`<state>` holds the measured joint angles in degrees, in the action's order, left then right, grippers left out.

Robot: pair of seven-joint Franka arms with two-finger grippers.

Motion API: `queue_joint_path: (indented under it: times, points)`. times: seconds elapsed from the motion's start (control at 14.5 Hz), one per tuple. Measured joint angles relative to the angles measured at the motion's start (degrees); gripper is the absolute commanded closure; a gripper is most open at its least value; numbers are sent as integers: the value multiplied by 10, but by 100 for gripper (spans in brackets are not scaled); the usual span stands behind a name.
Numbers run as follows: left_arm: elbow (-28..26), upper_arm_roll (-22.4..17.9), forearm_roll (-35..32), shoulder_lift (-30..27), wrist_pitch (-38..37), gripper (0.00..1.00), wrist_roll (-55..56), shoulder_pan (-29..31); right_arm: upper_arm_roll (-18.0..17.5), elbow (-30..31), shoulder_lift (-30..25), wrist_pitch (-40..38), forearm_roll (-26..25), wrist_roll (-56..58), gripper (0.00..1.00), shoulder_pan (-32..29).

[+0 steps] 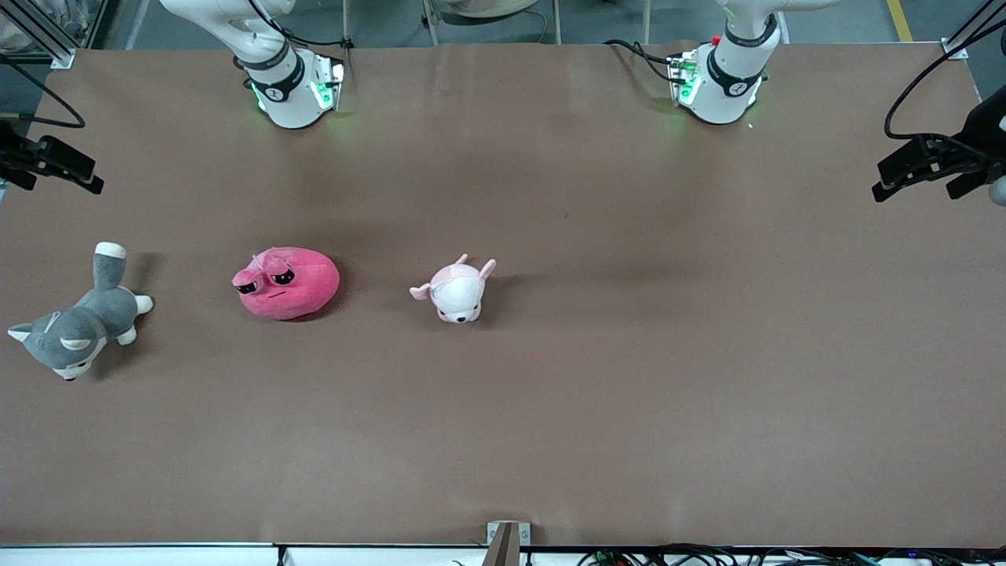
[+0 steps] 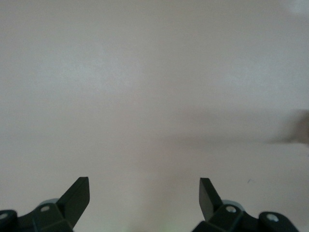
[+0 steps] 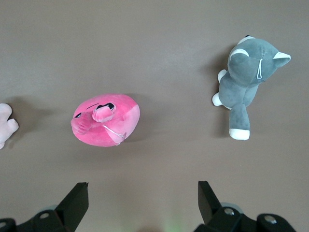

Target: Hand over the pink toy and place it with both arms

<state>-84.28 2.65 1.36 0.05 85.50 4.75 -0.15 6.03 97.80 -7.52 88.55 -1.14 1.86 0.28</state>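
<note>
Pink blob plush [image 1: 286, 283] lies on the counter [image 1: 629, 377]; both grippers high, wide open.
Risk: right gripper [image 3: 143, 195], left gripper [image 2: 144, 193] mistaking the pale pink puppy plush [image 1: 458, 291] for it.

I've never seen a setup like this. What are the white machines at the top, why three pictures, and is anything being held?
Two robot arms stand at a brown table; their white bases and black grippers show from the high front camera. The other two pictures come from cameras on each arm's wrist.

On the table lie a grey-and-white plush cat toward the right arm's end, a round bright-pink plush toy with eyes beside it, and a pale pink-and-white plush animal mid-table.

The left gripper is open over bare table. The right gripper is open above the bright-pink toy and the cat. Nothing is held.
</note>
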Motion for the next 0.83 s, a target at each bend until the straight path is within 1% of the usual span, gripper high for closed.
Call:
queue_joint_path:
  times: [0.48,0.83]
  points:
    - [2,0,0,0,0,0,0,0,-4,-1,-10,5,0,0,0,0]
    - [2,1,0,0,0,0,0,-1,-5,-32,-10,-5,0,0,0,2]
